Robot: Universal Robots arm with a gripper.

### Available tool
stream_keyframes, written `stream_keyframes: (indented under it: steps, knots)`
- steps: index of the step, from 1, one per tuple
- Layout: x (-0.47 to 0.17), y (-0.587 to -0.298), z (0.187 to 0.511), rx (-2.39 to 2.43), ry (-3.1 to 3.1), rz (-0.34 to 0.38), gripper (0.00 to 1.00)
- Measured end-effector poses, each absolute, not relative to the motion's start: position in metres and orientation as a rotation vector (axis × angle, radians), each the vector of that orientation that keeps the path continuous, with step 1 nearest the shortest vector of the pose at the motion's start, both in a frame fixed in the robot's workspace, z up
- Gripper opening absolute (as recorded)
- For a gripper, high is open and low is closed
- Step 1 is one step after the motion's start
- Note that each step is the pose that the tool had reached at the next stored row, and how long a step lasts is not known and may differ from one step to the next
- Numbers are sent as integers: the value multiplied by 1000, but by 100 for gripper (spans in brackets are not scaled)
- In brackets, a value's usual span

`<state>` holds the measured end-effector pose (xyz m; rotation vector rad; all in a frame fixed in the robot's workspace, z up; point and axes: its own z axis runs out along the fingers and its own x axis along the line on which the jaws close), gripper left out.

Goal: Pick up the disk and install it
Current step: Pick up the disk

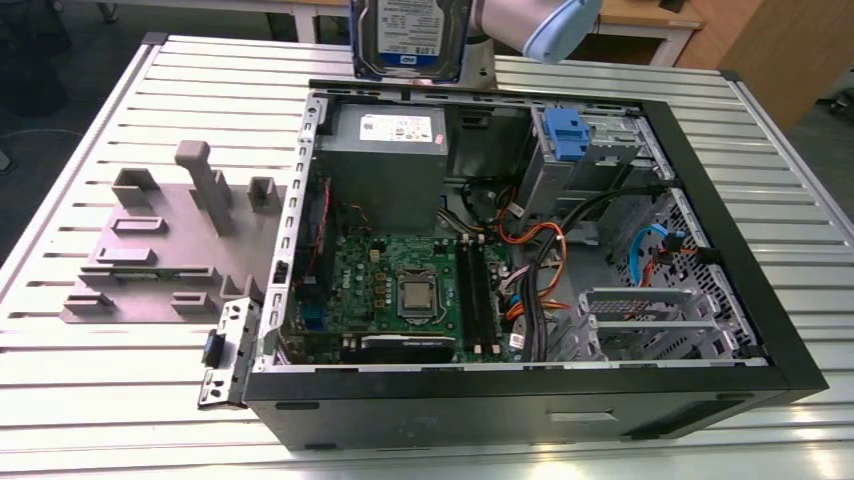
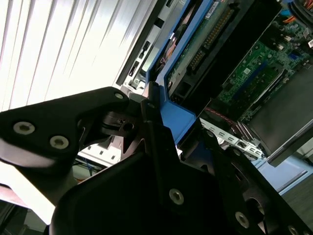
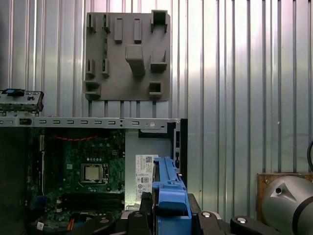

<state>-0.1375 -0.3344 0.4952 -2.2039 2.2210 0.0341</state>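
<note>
The arm [image 1: 550,24] enters at the top edge of the exterior view and holds the disk [image 1: 411,35] upright, high above the rim of the open computer case [image 1: 707,200] near the power supply [image 1: 387,165]. In the second wrist view the gripper [image 2: 178,116] has its black fingers [image 2: 155,132] pinching the disk's blue rail. The case lies open-topped on the slatted table [image 1: 200,90]. A grey fixture plate [image 1: 160,250] lies just beside it at the exterior view's left.
</note>
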Motion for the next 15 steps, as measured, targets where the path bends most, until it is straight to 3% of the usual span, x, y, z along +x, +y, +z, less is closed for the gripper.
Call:
stream_keyframes:
  steps: [15]
  knots:
    - [-134, -339, 495, -2204, 2221, 34, 36]
